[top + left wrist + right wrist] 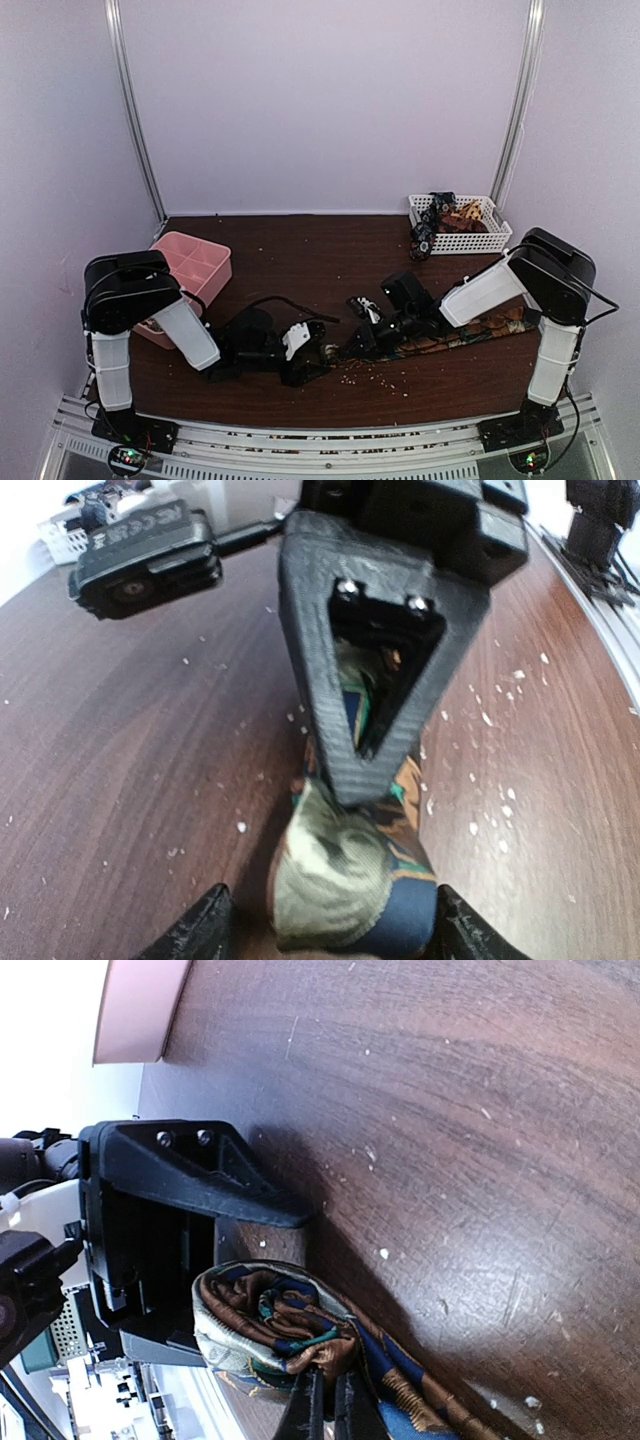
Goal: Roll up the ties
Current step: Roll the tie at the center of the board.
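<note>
Dark brown surface [300, 260]: brown-and-blue patterned fabric tie [480, 330], long axis rightward, rolled end between wide left pincer [335, 935]; right pincer [328, 1410] nipped on it.

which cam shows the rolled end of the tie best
Right wrist view: the rolled end of the tie sits close, its layers visible. Left wrist view shows it partly behind the right hand. Top view shows only a tiny patch between the arms.

— Walls?
— Pale lilac walls [320, 100] on three sides, softly and evenly lit. Slim metal posts [133, 110] in the back corners.
— Below?
— Dark wood-grain table [300, 250], with a ribbed aluminium rail [320, 445] along the near edge.
</note>
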Controlling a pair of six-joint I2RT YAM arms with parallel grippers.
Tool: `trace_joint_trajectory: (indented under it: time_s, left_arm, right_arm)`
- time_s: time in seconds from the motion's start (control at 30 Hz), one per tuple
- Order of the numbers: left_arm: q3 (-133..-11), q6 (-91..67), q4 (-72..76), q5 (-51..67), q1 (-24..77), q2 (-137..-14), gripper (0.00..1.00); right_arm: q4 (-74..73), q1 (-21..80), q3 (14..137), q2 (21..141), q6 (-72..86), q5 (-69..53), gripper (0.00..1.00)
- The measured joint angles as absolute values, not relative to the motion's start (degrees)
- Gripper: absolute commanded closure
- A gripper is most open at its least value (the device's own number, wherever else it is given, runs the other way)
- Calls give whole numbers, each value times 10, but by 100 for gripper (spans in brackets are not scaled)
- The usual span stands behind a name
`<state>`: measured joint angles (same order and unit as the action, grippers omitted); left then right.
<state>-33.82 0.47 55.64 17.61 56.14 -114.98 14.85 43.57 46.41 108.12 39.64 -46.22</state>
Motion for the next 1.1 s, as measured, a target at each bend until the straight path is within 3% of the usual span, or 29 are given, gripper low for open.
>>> trace_joint_trajectory:
  time_s: [0.17, 0.3, 0.6, 0.7, 0.97, 1.1]
  left_arm:
    - [-336, -17, 649, 150, 575, -1195, 33]
    - [-344, -27, 695, 143, 577, -1221, 40]
    - [-371, -18, 691, 159, 581, -1237, 73]
    - [-388, -5, 651, 165, 581, -1228, 77]
    - [-421, 21, 455, 167, 581, -1157, 79]
    - [-439, 36, 362, 167, 581, -1130, 79]
  right_arm:
    - [145, 436, 465, 1081, 385, -462, 100]
    - [137, 436, 469, 1081, 377, -461, 100]
    - [123, 431, 474, 1081, 372, -462, 100]
    - [117, 425, 474, 1078, 372, -464, 92]
    - [42, 413, 457, 1011, 356, -423, 60]
    - [28, 413, 456, 976, 360, -419, 53]
